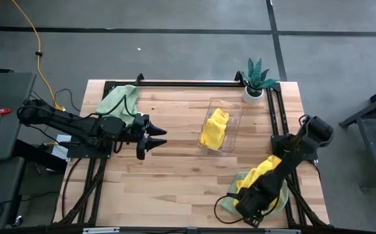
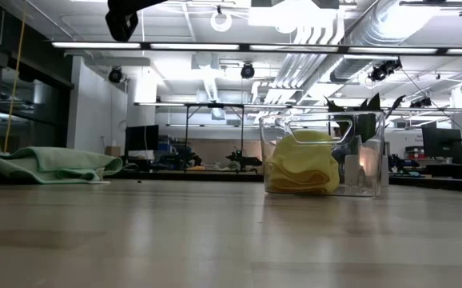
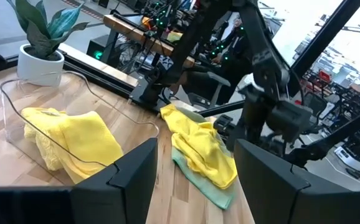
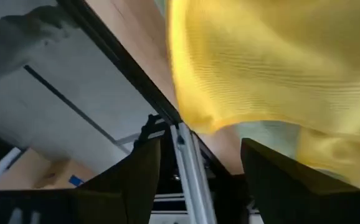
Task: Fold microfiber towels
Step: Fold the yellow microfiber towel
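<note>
Here, right end effector (image 1: pixel 248 209) fingers apart over yellow towel (image 1: pixel 261 174), left end effector (image 1: pixel 154 139) apart.

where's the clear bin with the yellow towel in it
In the high view the clear bin sits right of the table's centre, just in front of the potted plant, with a yellow towel inside.

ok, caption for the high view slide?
Left gripper open mid-table beside bin holding yellow towel; right gripper open over yellow-and-green towel pile.

The right arm (image 1: pixel 276 175) hides much of the yellow towel (image 1: pixel 256 177) and green towel (image 1: pixel 280 195) beneath it.
</note>
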